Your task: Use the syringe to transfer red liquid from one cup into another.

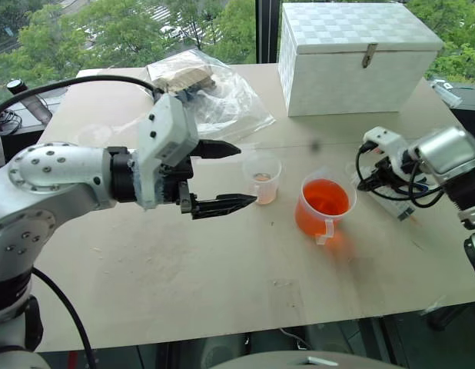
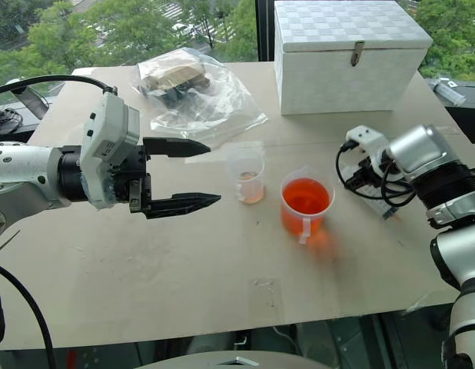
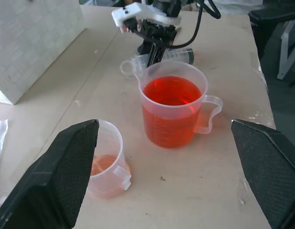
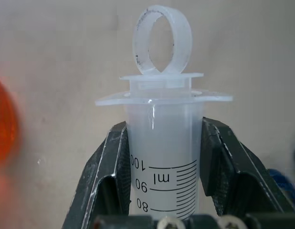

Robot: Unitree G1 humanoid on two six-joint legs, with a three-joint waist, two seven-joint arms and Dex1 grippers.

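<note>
Between right tool [image 4: 162,186] fingers, syringe [image 4: 163,157]

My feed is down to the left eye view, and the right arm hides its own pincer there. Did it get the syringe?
Observer: Yes. The right pincer is shut on the syringe barrel, just below the flange.
Operator: Plunger drawn out?
Observer: No, its ring sits right against the flange.
Operator: Anything in the small cup yet?
Observer: The left wrist view shows a shallow layer of red liquid at the bottom of the small cup; the beaker is far fuller.
</note>
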